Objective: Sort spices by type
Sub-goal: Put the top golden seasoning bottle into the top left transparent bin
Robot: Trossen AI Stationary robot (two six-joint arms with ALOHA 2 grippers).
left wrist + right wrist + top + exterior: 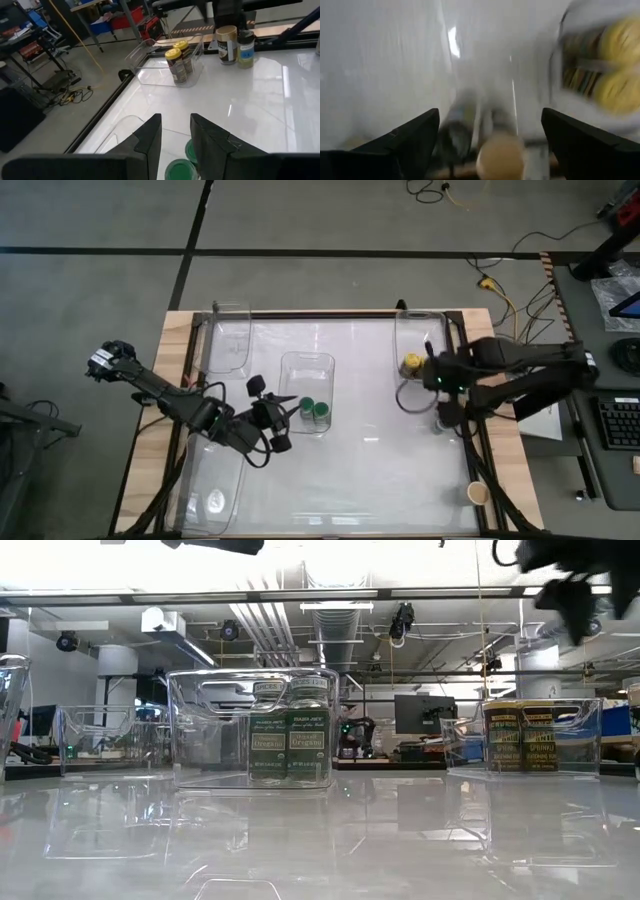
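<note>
Landmark: clear rectangular middle bin [306,370] on the glossy white table [370,450]. Left gripper [283,408] sits just left of it, fingers [150,137] slightly apart, holding nothing. Two green-lidded spice jars [314,410] stand side by side inside the bin, at its near end. Well right of it, a second clear bin [418,340] holds two yellow-lidded jars [178,58]. Right gripper [441,395] hovers by that bin's near end, fingers spread wide, empty. A tan-lidded jar [478,493] stands far right at the table's near edge.
</note>
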